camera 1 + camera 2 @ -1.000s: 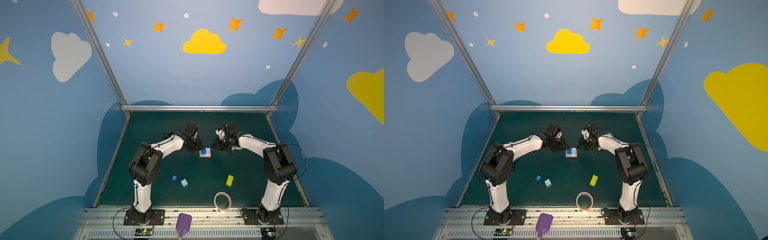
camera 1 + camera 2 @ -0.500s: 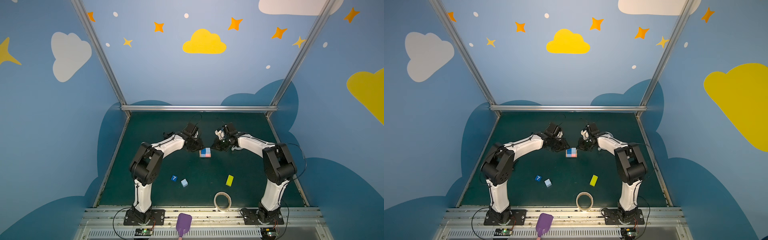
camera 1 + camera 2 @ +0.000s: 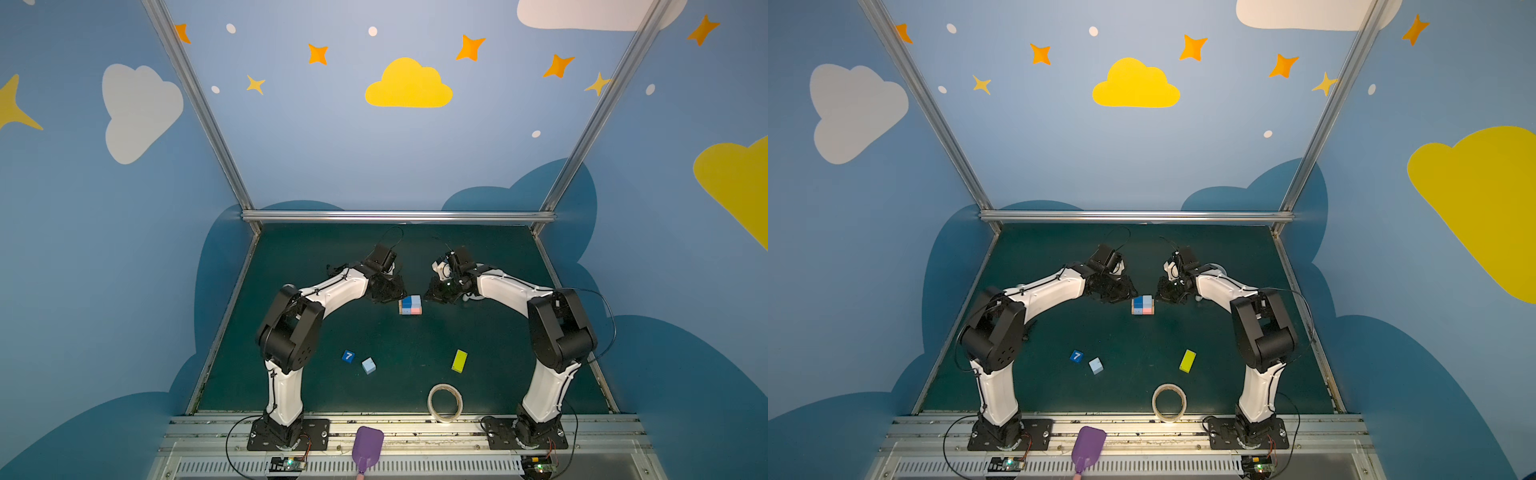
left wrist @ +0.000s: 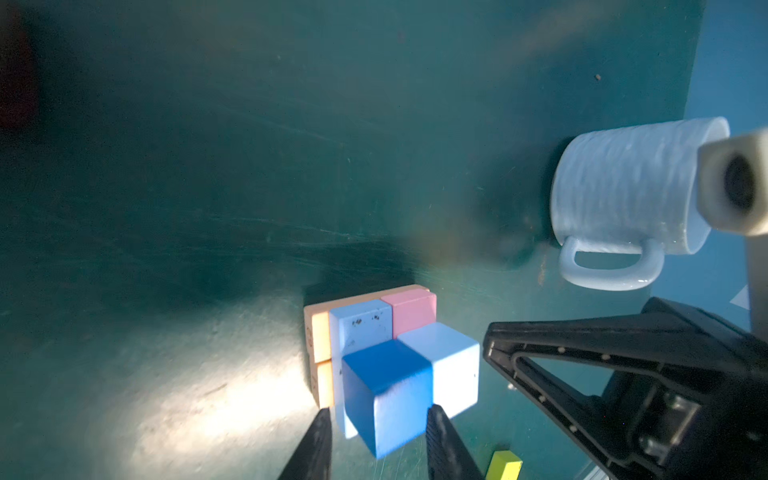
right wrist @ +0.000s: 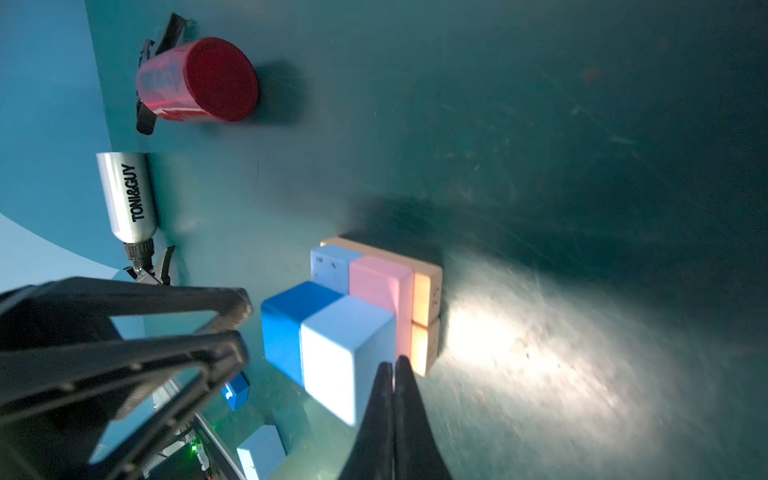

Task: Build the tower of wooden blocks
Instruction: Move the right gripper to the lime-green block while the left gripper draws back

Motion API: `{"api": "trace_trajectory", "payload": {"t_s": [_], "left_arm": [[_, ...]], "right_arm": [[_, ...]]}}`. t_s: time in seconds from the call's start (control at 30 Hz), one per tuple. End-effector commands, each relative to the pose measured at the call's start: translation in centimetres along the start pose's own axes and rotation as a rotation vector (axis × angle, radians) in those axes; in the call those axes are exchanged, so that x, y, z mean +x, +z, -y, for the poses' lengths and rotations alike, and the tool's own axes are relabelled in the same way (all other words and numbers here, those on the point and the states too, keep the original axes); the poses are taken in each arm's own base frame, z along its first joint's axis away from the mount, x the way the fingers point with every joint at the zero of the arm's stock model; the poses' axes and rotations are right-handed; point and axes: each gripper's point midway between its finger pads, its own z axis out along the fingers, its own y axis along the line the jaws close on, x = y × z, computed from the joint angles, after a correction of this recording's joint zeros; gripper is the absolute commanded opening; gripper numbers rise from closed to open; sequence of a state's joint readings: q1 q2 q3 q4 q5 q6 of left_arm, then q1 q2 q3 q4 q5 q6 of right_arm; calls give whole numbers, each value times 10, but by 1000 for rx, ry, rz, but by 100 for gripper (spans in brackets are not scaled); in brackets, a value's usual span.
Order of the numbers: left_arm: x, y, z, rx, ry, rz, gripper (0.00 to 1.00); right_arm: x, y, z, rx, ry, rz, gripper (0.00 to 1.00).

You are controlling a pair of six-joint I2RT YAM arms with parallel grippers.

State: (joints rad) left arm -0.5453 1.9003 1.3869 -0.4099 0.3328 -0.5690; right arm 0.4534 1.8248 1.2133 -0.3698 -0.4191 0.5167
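Near the middle of the green mat (image 3: 316, 257), a bit toward 12 o'clock: the wood block tower (image 3: 410, 304). At the bottom, two orange blocks (image 5: 424, 299); on those, a pink block (image 5: 376, 278) and a flat light blue block (image 5: 330, 264); on top, a dark blue cube (image 4: 386, 374) touching a pale blue cube (image 5: 347, 345).

At 9 o'clock of the tower, the left gripper (image 4: 378, 415), partly open, tips just beside the dark blue cube, holding nothing. At 3 o'clock, the right gripper (image 5: 392, 368), pinched shut and empty, tips just beside the pale blue cube.

At 7 o'clock, well apart, a blue cube with a white 7 (image 3: 348, 356) beside a loose pale blue cube (image 3: 368, 365). At 5 o'clock, a yellow-green block (image 3: 459, 360), then a tape roll (image 3: 445, 402) near the front edge.

Mat scratched and scuffed, bright light patch by the tower. All around, blue walls (image 3: 311, 145) with painted clouds (image 3: 408, 85) and orange stars (image 3: 318, 54), and shiny metal posts (image 3: 199, 104) in the corners.
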Motion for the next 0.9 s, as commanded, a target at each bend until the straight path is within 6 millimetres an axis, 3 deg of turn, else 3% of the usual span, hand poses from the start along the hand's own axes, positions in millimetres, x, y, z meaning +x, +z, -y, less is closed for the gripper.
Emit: {"api": "trace_trajectory", "payload": {"t_s": [0.0,0.17,0.3,0.47,0.67,0.87], "left_arm": [[-12,-38,14,5,50,80,39],[-10,-69,13,-13,79,135,40],[-2,-87,8,-24,87,157,42],[4,-103,1,-36,77,205,47],[10,-119,0,-6,49,253,54],[16,-124,4,17,54,265,55]], "right_arm": [[4,-30,-7,20,-19,51,0],[31,-62,1,99,-41,64,4],[66,-82,16,202,-60,16,25],[116,-93,35,294,-33,-57,44],[165,-105,50,291,46,-77,51],[193,-108,59,270,107,-65,53]]}}
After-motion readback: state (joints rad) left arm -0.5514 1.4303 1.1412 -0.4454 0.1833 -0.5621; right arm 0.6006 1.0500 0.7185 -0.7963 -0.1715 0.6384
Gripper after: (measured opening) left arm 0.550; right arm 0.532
